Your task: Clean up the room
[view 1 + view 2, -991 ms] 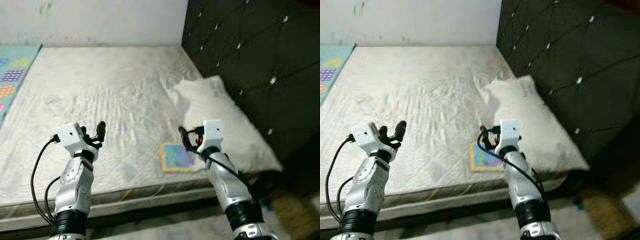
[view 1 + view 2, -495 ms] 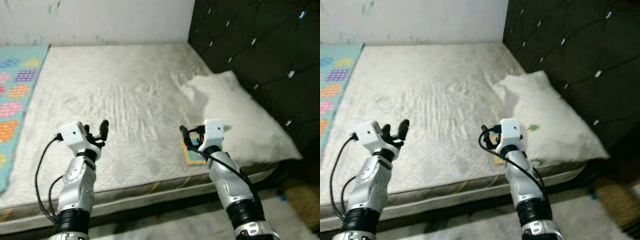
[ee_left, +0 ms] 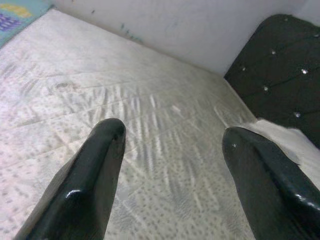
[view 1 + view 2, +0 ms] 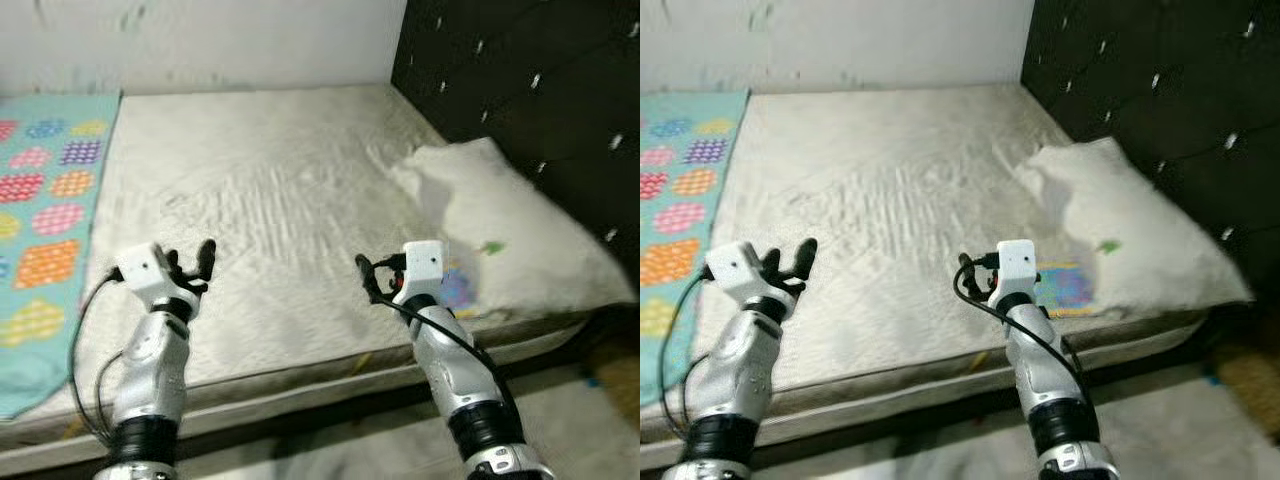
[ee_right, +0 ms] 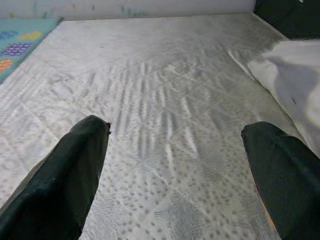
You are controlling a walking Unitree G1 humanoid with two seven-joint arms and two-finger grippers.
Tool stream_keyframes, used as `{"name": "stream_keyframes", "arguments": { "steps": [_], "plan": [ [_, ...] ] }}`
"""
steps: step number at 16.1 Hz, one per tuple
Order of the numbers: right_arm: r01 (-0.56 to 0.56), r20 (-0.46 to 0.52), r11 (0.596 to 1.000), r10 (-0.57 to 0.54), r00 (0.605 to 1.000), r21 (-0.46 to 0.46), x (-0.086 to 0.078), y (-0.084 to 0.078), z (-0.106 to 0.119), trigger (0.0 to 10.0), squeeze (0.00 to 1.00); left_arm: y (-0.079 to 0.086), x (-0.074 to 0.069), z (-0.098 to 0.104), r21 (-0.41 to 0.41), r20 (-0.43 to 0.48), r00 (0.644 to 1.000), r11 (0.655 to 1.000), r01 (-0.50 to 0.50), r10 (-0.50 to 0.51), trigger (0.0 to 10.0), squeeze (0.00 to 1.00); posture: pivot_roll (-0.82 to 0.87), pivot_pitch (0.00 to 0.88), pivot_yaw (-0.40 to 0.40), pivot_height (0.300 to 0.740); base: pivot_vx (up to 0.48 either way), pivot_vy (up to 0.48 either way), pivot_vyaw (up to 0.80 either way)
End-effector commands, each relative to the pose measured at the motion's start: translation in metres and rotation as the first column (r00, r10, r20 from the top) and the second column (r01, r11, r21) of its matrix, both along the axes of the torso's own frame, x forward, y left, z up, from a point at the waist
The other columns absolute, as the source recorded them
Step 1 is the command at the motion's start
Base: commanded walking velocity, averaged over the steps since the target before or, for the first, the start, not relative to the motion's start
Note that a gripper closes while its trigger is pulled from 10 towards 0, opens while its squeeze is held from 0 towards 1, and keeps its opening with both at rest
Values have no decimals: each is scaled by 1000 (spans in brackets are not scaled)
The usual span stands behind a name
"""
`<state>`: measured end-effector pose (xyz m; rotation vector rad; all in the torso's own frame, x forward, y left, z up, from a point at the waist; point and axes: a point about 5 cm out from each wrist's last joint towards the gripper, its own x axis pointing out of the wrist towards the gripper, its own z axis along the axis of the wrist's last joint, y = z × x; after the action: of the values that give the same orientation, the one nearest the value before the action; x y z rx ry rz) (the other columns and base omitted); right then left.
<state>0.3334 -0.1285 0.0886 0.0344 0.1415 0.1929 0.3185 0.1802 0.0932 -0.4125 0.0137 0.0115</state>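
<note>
A bare white mattress [image 4: 270,190] lies before me. At its right end a white pillow [image 4: 500,230] rests against the headboard, with a small green scrap [image 4: 490,247] on it. A small colourful patterned square [image 4: 1065,288] lies flat on the mattress by the pillow's front corner. A teal blanket with coloured dot patches [image 4: 45,230] covers the mattress's left side. My left gripper [image 4: 190,262] hovers open over the front left of the mattress, holding nothing. My right gripper [image 4: 378,280] hovers open just left of the patterned square, also holding nothing.
A dark tufted headboard [image 4: 540,90] rises along the right side, and a pale wall [image 4: 200,40] stands behind the bed. The mattress's front edge [image 4: 300,375] runs below my arms, with floor [image 4: 330,455] beneath it.
The whole picture has shifted: pillow and headboard slid right, and more of the teal blanket shows on the left. Both arms keep the same pose, fingers still open.
</note>
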Motion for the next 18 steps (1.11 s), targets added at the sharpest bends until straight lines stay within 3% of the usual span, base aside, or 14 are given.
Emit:
{"name": "stream_keyframes", "arguments": {
  "steps": [1,18],
  "plan": [
    [25,0,1000,-25,1000,0,-1,-8,0,10000,0,-3,-2,-3,9,-13,1000,1000,25,-25,10000,0,-106,33,-36,740,0,472,0],
    [26,-12,1000,-26,1000,-7,0,-10,-1,10000,0,-3,-3,-5,2,-27,999,999,43,-43,10000,0,-110,44,-37,740,0,456,0]
  ]
}}
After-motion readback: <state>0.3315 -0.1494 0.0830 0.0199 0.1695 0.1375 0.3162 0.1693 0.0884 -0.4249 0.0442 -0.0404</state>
